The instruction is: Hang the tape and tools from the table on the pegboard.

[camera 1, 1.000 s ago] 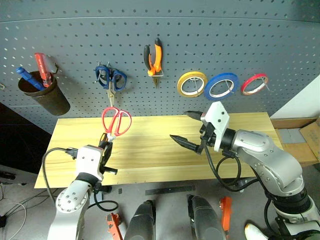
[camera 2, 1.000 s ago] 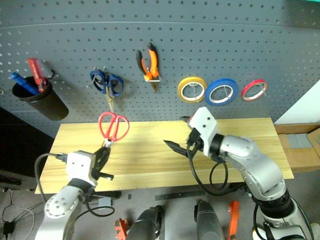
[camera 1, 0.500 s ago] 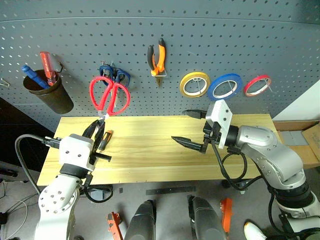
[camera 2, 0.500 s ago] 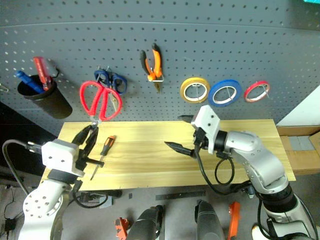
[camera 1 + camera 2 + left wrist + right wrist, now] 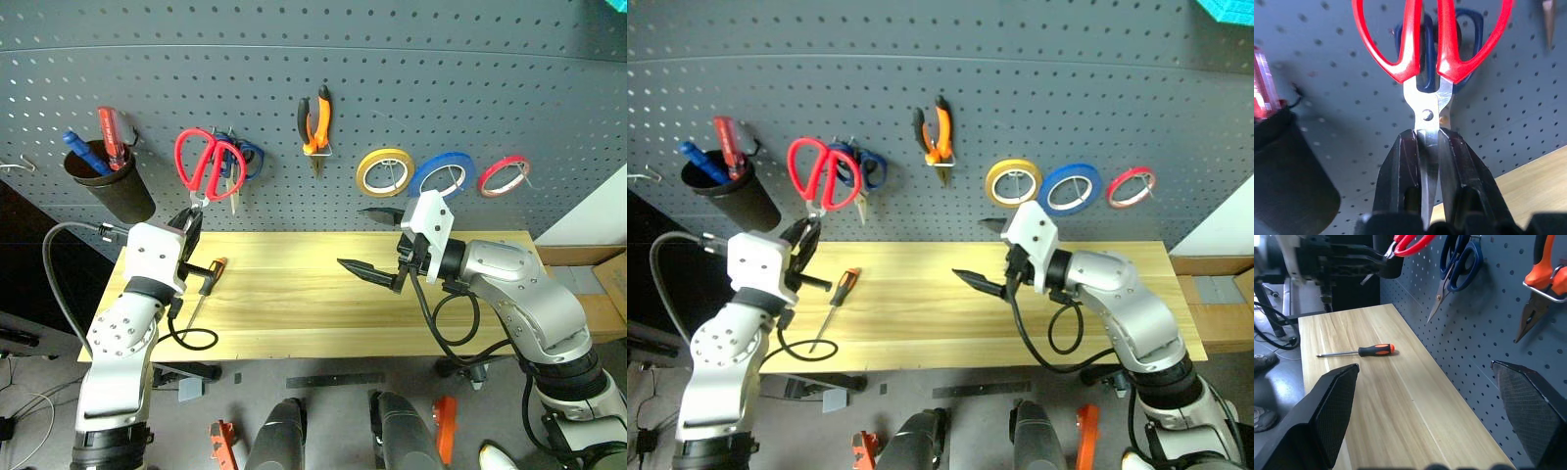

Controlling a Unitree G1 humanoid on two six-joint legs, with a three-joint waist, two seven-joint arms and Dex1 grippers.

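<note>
Before you stands the desk (image 5: 313, 294), a rectangular top of light yellowish wood with plank grain running along its length. One thing lies directly on it: the screwdriver (image 5: 836, 297), slim, with a black-and-orange handle. It rests flat near the desk's left end, handle toward the back edge and shaft angled toward the front edge. From the screwdriver rightward, the planks run bare to the far end. A black cable (image 5: 186, 338) loops over the front edge just beside the screwdriver's tip.

Glossy red plastic handles and bare metal blades on the scissors (image 5: 1430, 63); grained wood table (image 5: 294, 304).
</note>
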